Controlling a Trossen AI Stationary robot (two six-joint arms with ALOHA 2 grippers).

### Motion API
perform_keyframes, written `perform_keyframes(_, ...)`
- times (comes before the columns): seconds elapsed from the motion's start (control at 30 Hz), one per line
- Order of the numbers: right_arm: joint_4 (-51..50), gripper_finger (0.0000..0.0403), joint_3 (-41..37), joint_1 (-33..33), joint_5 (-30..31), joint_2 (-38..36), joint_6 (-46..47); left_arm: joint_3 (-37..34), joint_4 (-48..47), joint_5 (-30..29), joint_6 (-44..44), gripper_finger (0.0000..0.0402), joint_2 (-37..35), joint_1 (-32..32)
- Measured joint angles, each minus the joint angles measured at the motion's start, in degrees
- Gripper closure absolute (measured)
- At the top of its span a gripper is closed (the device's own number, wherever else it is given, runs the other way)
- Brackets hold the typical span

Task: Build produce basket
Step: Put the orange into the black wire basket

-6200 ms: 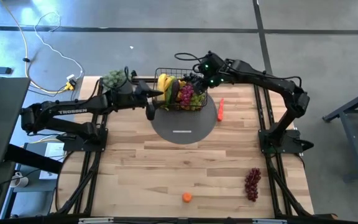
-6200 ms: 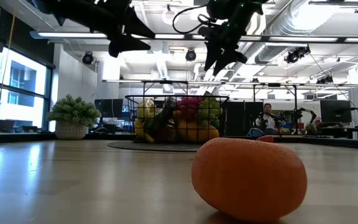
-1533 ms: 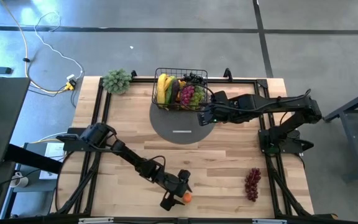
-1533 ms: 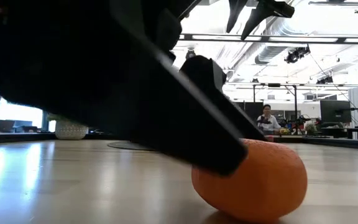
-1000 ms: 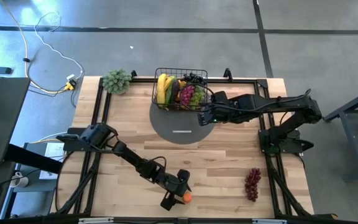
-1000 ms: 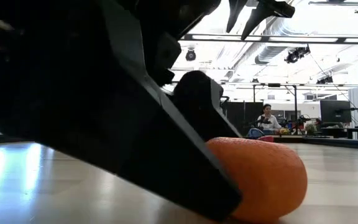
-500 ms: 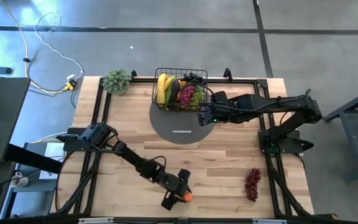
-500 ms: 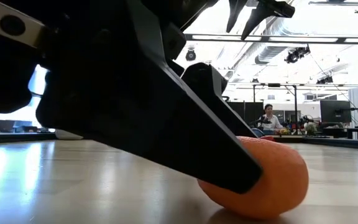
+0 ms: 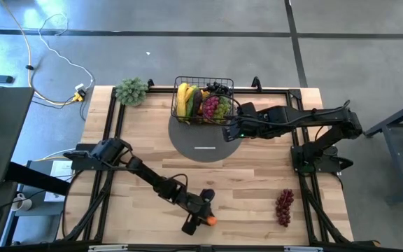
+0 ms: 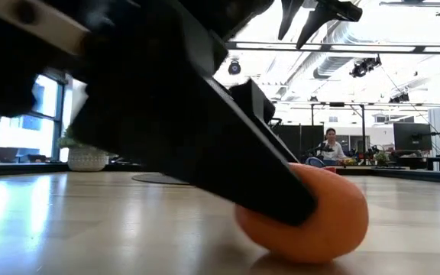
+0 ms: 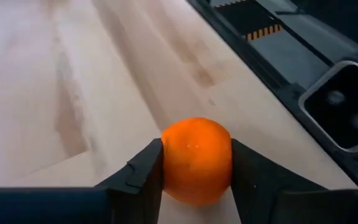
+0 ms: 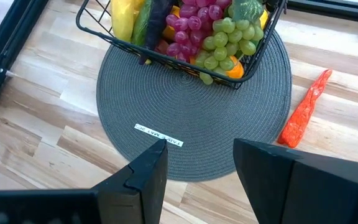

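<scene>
A: Where is the left gripper (image 9: pixel 200 218) now?

B: It is low at about 6 o'clock on the surface (image 9: pixel 138 150), near the front edge. In the left wrist view its two fingers (image 11: pixel 143 175) press on both sides of the orange fruit (image 11: pixel 196 158), so it is clamped on this fruit. In the low view the fruit touches the wood.

A: And the right gripper (image 9: pixel 228 131)?

B: It hangs over the dark round mat (image 12: pixel 229 134), on the 3 o'clock side of it. Its fingers (image 12: pixel 146 174) stand apart and nothing is between them.

A: Where is the basket (image 9: pixel 203 102)?

B: At 12 o'clock, on the far edge of the mat. It holds already bananas (image 9: pixel 182 98), purple grapes (image 12: pixel 188 25) and green grapes (image 12: pixel 225 37).

A: Is other produce outside?

B: Yes. A red chili (image 12: pixel 304 109) lies just beside the mat at 3 o'clock, and a bunch of dark red grapes (image 9: pixel 283 206) lies at about 4 o'clock, near the front right corner.
</scene>
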Motion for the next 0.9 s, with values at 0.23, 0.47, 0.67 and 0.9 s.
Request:
perform_keyframes(0.23,0.0,0.0237,0.0,-0.6,0.0,0.0,-4.1,-0.1,-4.2,-3.3,-4.1,0.0266,-2.4,3.5)
perform_keyframes(0.47,-0.3,0.0237,0.0,-3.3,-0.9,-0.1,-11.1,-0.1,-9.6,-6.1,-5.5,0.0267,-7.3,9.1)
perform_keyframes(0.67,-0.2,0.0237,0.1,-5.8,-0.9,-1.5,-16.1,-0.1,-13.8,-6.8,-5.5,0.0268,-11.3,15.6)
perform_keyframes(0.9,1.3,0.0237,0.1,-9.0,0.4,-4.1,-19.8,-0.1,-20.8,-9.1,-0.1,0.0268,-17.8,22.0)
